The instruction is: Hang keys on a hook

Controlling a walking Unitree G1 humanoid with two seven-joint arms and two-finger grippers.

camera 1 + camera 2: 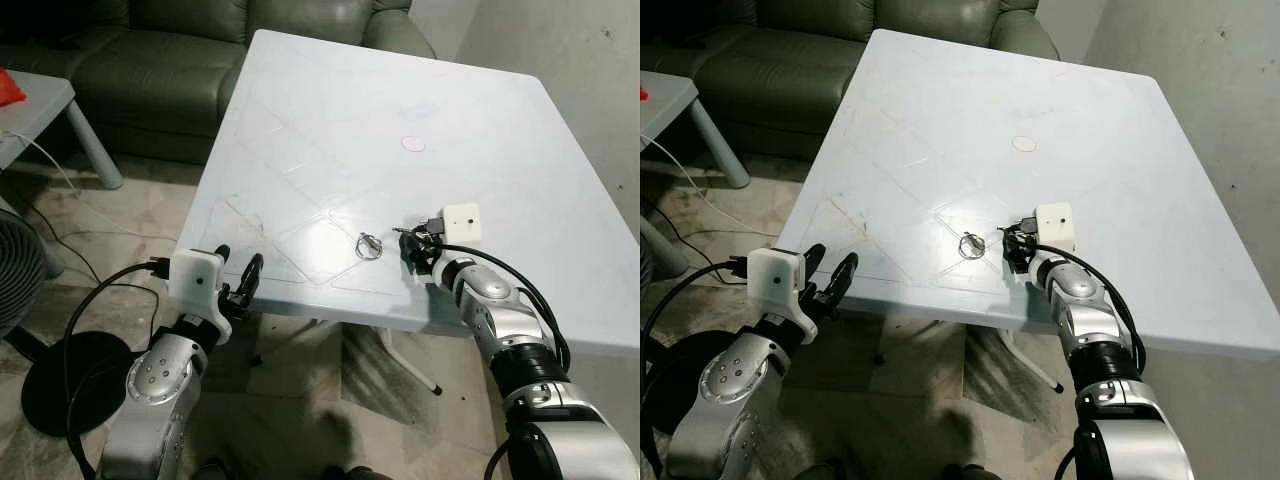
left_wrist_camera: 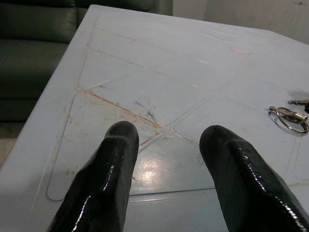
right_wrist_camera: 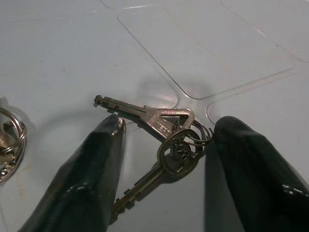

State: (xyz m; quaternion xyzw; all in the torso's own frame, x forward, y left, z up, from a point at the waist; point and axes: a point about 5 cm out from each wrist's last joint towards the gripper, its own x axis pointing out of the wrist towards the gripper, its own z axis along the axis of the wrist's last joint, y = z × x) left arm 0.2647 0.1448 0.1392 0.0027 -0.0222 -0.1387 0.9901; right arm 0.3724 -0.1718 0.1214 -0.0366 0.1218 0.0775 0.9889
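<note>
On smooth table (image 1: 330,120), metal keys (image 3: 164,140), right gripper (image 3: 166,164) astride

A pale blue-white counter (image 1: 330,120) carries a faint pattern of moulded lines and some reddish scuffs, seen close ahead of the left fingers. A small round pale mark (image 1: 413,144) sits on it well beyond the right fingers. A loose metal ring with a clip (image 1: 368,246) lies on the counter just beside the right fingers, on their inner side toward the left arm. Beyond the counter's far edge stands a dark green sofa (image 1: 150,60). A grey side table (image 1: 40,110) with a red thing (image 1: 8,88) on it stands out past the left fingers, above a white cable (image 1: 50,165) on the tiled floor (image 1: 130,215). A black round base (image 1: 60,385) rests on the floor near the left arm.
</note>
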